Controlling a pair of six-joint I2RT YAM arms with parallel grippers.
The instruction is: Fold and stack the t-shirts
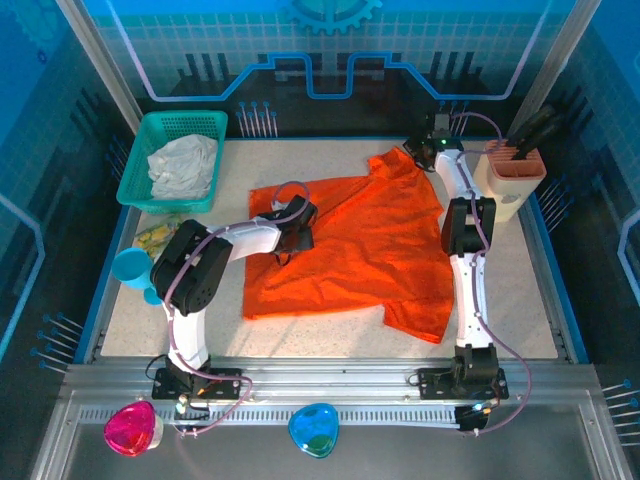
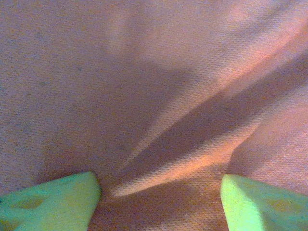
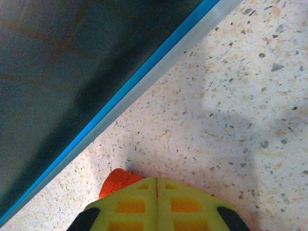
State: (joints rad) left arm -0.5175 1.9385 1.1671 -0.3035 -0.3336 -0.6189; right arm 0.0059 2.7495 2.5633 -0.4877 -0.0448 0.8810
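Our right gripper (image 3: 157, 183) pinches the orange t-shirt (image 1: 365, 245) at its one-o'clock corner, the fabric mostly hidden. Our left gripper (image 2: 161, 190) gapes wide over it.

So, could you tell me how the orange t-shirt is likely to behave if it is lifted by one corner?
Probably floppy: the orange t-shirt lies flat with soft creases, so it should drape and trail. Likely light, being thin fabric. The shut right gripper pinches only a small tip, which might slip out.

No words, numbers or brand names can be read. A blue gear emblem (image 1: 335, 12) stands on the back wall (image 1: 200, 40) at twelve o'clock, without lettering.
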